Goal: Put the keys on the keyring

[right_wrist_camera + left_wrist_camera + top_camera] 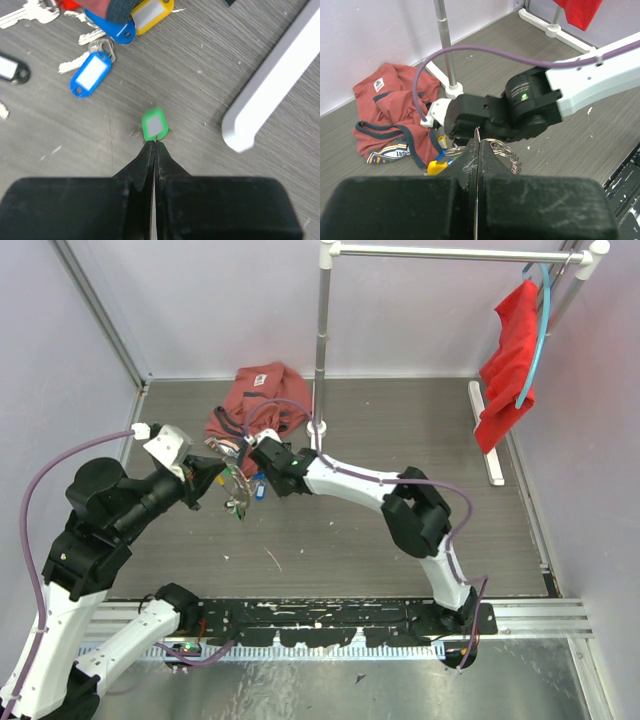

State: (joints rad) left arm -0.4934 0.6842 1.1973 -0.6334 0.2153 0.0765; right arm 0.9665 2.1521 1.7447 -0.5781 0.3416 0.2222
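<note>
My left gripper (pixel 479 142) is shut on a thin metal loop of the keyring (pixel 477 133), and more silvery rings (pixel 506 148) bunch just to its right. In the top view the left gripper (pixel 222 483) sits close to the right gripper (pixel 255 456), mid-table. My right gripper (pixel 155 143) is shut, with a green-tagged key (pixel 154 124) pinched at its tips; only the tag shows. Loose keys lie on the table beyond it: a blue-tagged one (pixel 90 75), another blue one (pixel 118 30), a yellow one (pixel 151 12) and a black one (pixel 11 70).
A crumpled red garment (pixel 255 400) lies just behind the grippers, partly over the loose keys. The clothes rack's pole (pixel 322 340) stands beside it, and its white foot (pixel 487 435) runs along the right. A red cloth (pixel 508 360) hangs from the rail.
</note>
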